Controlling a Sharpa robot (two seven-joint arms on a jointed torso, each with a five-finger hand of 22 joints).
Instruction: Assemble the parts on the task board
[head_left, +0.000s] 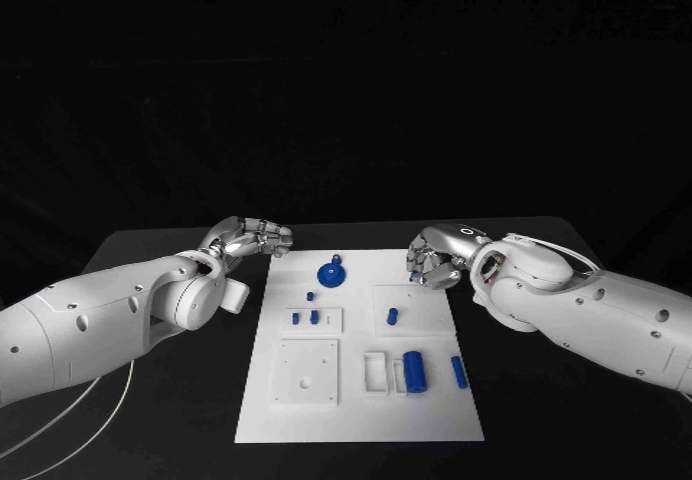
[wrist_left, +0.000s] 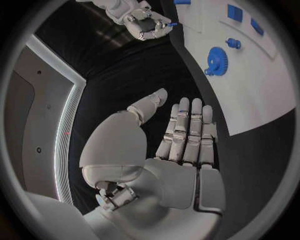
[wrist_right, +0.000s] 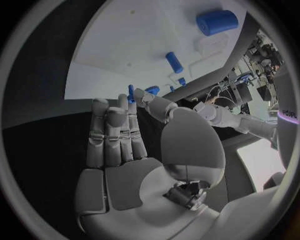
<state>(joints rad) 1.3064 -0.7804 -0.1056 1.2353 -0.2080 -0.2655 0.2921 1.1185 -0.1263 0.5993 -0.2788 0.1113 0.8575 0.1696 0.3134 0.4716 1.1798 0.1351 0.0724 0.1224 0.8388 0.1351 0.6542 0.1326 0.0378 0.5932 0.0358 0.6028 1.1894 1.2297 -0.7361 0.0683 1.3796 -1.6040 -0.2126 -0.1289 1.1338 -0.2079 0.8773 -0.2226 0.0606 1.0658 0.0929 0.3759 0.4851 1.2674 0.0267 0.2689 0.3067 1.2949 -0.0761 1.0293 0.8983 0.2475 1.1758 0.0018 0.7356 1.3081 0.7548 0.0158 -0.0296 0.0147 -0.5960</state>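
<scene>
We see the white task board (head_left: 361, 400) lying flat in the middle of the black table (head_left: 173, 440). Closest to us on the board, a fat blue cylinder (head_left: 415, 371) lies beside a white holder, and a thin blue peg (head_left: 459, 372) lies just beside it, toward the right arm. A square white block (head_left: 307, 371) sits on the other side of the board.

A bit farther back, two small blue pegs (head_left: 304, 318) stand close together, and one more little blue bit (head_left: 312, 297) sits just behind them. Another blue peg (head_left: 391, 316) rests on a white square next to them.

Farther still, a round blue gear (head_left: 332, 274) lies flat near the back edge of the board.

Our left hand (head_left: 248, 238) is off the board, over the black table by the board's far corner. In the left wrist view its fingers (wrist_left: 184, 130) are stretched out straight, side by side, and it has nothing in it.

Our right hand (head_left: 436, 258) is at the other far corner, right at the board's edge. In the right wrist view its fingers (wrist_right: 112, 135) point up straight and close together, and the palm is bare. In the left wrist view a tiny blue tip shows at its fingers. It is holding a small blue peg.
</scene>
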